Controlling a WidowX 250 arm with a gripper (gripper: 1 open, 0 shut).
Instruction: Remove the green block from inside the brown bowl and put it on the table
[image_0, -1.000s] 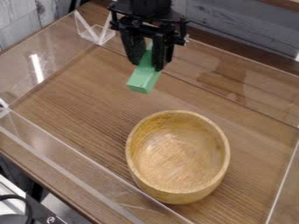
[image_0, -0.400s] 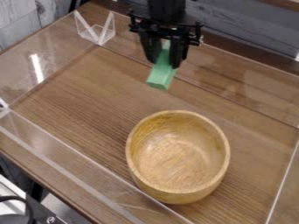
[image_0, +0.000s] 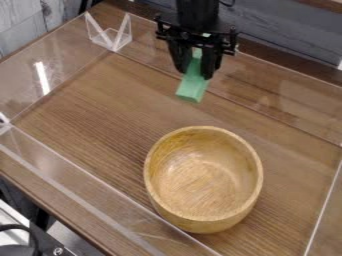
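Shifted slightly to the right, the green block (image_0: 195, 82) hangs pinched in the hand (image_0: 193, 57), above the table (image_0: 114, 100).

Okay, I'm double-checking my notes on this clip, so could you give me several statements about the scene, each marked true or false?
1. The green block is inside the bowl. False: it is outside, held by the gripper.
2. The brown bowl has nothing in it. True.
3. The bowl is upside down. False: it stands upright, its opening facing up.
4. The gripper is closed on the block. True.
5. The table has a plain white top. False: its top is brown with a wood grain.
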